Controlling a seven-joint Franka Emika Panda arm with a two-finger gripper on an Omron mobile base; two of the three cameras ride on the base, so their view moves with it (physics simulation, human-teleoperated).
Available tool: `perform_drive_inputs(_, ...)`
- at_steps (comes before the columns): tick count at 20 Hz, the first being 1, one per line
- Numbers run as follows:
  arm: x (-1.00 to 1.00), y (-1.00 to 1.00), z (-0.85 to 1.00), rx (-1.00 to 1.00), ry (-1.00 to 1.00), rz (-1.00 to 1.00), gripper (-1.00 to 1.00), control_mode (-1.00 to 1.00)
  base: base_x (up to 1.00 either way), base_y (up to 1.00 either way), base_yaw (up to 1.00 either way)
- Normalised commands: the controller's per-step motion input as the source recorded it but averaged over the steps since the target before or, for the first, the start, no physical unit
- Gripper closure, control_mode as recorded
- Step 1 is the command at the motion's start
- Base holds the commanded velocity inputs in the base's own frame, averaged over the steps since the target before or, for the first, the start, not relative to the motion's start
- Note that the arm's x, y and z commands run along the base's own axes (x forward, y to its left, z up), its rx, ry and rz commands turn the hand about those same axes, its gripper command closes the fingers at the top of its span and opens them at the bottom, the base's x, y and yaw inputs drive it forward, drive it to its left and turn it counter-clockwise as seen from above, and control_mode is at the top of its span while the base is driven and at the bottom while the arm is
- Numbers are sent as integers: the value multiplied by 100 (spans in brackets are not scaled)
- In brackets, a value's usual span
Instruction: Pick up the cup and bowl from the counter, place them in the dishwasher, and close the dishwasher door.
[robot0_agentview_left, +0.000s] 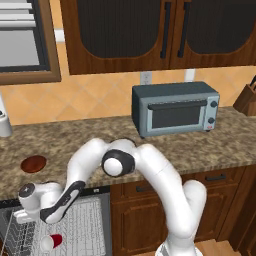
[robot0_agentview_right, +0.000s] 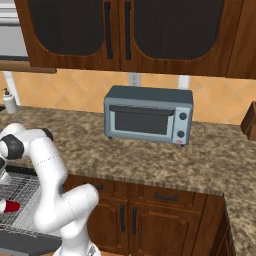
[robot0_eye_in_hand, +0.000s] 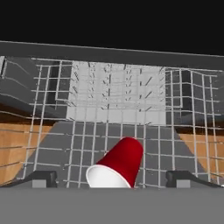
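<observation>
- Two fingertips of my pincer (robot0_eye_in_hand: 112, 179) stood wide apart, holding nothing, with the cup (robot0_eye_in_hand: 117, 164) lying on its side between and just beyond them.
- The cup rested on the white wire rack (robot0_eye_in_hand: 118, 94) of the open dishwasher (robot0_agentview_left: 85, 220).
- Farther off, the bowl (robot0_agentview_left: 34, 163) sat on the counter (robot0_agentview_left: 200, 145).
- At the back stood a toaster oven (robot0_agentview_left: 175, 108).

Occlusions and cropping. Cup (robot0_eye_in_hand: 117, 166): white mouth cut by the grey band at the hand view's bottom; in the right base view it meets the left edge. Dishwasher (robot0_agentview_left: 85, 225): rack partly behind the arm, front below the frame. Knife block (robot0_agentview_left: 246, 99): cropped at the right edge.
</observation>
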Motion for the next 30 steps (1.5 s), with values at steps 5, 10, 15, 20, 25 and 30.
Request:
perform_drive_inputs(5, -21, -5, 100, 14, -6, 0, -100, -100, 0, 0, 0)
perform_drive_inputs(10, -2, -5, 100, 7, 0, 0, -100, -100, 0, 0, 0)
perform_drive_inputs(15, 0, -1, 100, 4, 0, 2, -100, -100, 0, 0, 0)
perform_drive_inputs(20, 21, -12, 91, 0, 5, 15, -100, -100, 0, 0, 0)
perform_drive_inputs(25, 28, -23, 66, -4, 9, 1, -100, -100, 0, 0, 0)
perform_drive_inputs(30, 67, 3, 35, -2, 9, -17, -100, -100, 0, 0, 0)
